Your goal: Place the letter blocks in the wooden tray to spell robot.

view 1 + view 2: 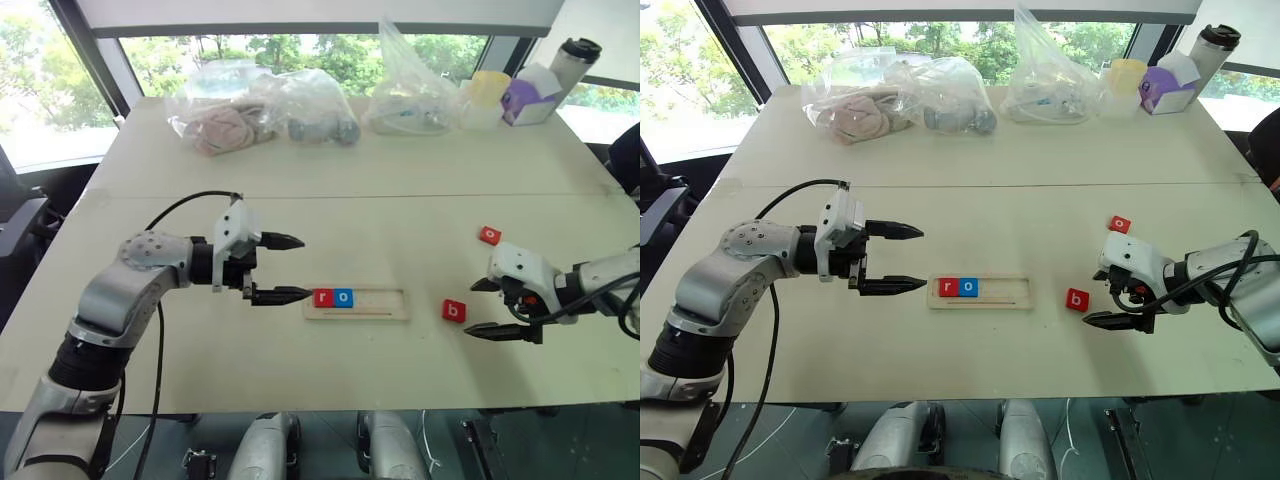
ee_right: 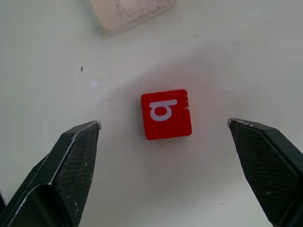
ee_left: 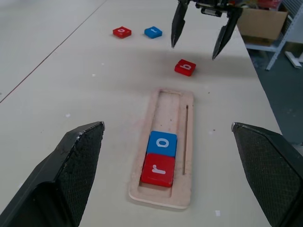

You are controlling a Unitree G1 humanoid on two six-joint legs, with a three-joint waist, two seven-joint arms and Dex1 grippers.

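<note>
Pale tabletop (image 1: pixel 300 210) by a window, with clear plastic bags (image 1: pixel 260 115) and cups along the far edge. Long pale-wood tray with a shallow groove (image 1: pixel 380 303) lies mid-table, its long axis running left-right across the robot. A red square block with white "r" (image 1: pixel 323 297) and a blue square block with white "o" (image 1: pixel 343 297) sit side by side at the tray's left end; three slots to their right are bare.

Red square block with white "b" (image 2: pixel 165 114) lies flat on the table, to the right of the tray and apart from it. Right gripper (image 1: pixel 502 308) hovers just beside it on the right, jaws wide, nothing held; in the right wrist view the block sits between the two fingers, clear of both. Left gripper (image 1: pixel 290 268) hangs just off the tray's left end, jaws wide and empty, pointing along the tray.

Right arm is clearly nearer to "b". Likely next: descend and close on it, then carry it left to the third slot. Red "o" block (image 1: pixel 489 235) and blue block (image 3: pixel 153 32) wait farther back on the right.
</note>
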